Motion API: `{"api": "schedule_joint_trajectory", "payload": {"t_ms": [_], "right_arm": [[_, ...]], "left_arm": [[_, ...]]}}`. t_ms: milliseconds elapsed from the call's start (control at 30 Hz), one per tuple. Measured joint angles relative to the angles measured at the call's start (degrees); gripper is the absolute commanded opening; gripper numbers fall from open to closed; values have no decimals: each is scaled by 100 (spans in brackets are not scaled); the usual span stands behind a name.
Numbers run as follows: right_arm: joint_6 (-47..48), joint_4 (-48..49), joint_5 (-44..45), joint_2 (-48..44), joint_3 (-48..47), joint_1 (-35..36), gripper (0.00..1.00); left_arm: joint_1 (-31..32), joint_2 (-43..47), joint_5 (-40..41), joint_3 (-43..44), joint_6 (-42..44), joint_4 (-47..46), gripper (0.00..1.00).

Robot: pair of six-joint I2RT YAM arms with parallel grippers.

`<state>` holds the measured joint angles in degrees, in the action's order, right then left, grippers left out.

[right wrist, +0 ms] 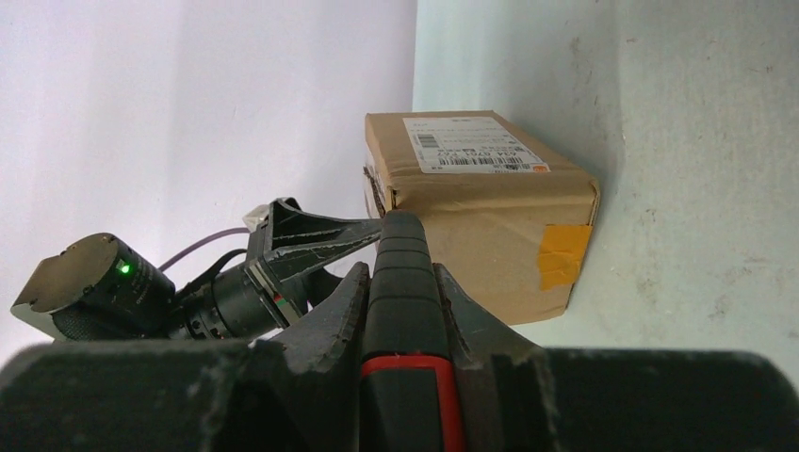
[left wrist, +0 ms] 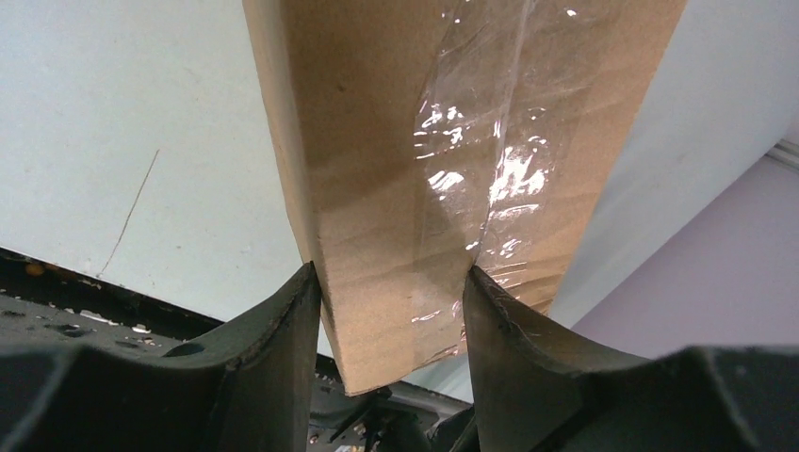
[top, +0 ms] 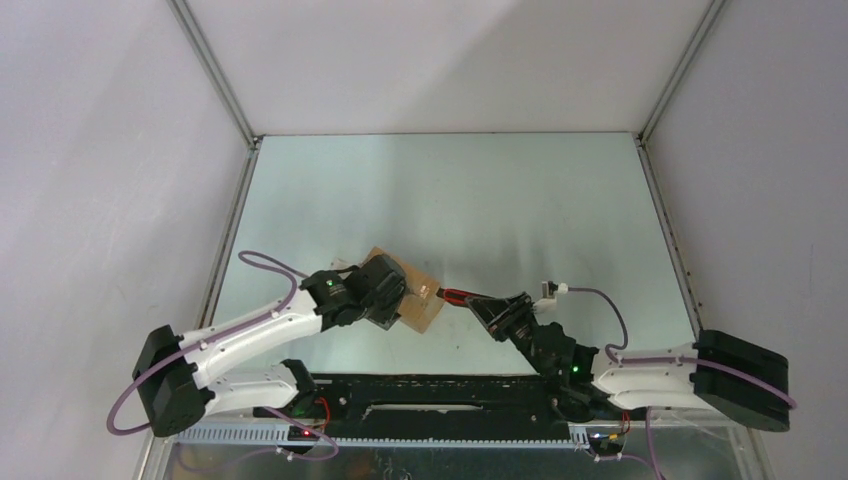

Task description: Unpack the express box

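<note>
Small brown cardboard express box, white label on one face, mid-frame in top view, apparently resting on pale worktop. Left fingers press on its top, clear tape seam between them. Right fingers closed tight on red-and-black utility knife, tip close to box end. Judgement: tape-cutting step. Brace box firmly, run blade shallow along seam, clear of left fingers, sparing contents.
</note>
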<state>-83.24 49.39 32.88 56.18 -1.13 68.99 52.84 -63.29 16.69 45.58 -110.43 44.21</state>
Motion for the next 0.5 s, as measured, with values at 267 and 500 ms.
{"api": "schedule_joint_trajectory", "payload": {"t_ms": [267, 500], "right_arm": [[-15, 455, 256, 487, -87, 103, 0], [-37, -20, -55, -564, 44, -63, 0]], "left_arm": [[-46, -98, 129, 107, -26, 98, 0], [-151, 380, -190, 105, -35, 52, 0]]}}
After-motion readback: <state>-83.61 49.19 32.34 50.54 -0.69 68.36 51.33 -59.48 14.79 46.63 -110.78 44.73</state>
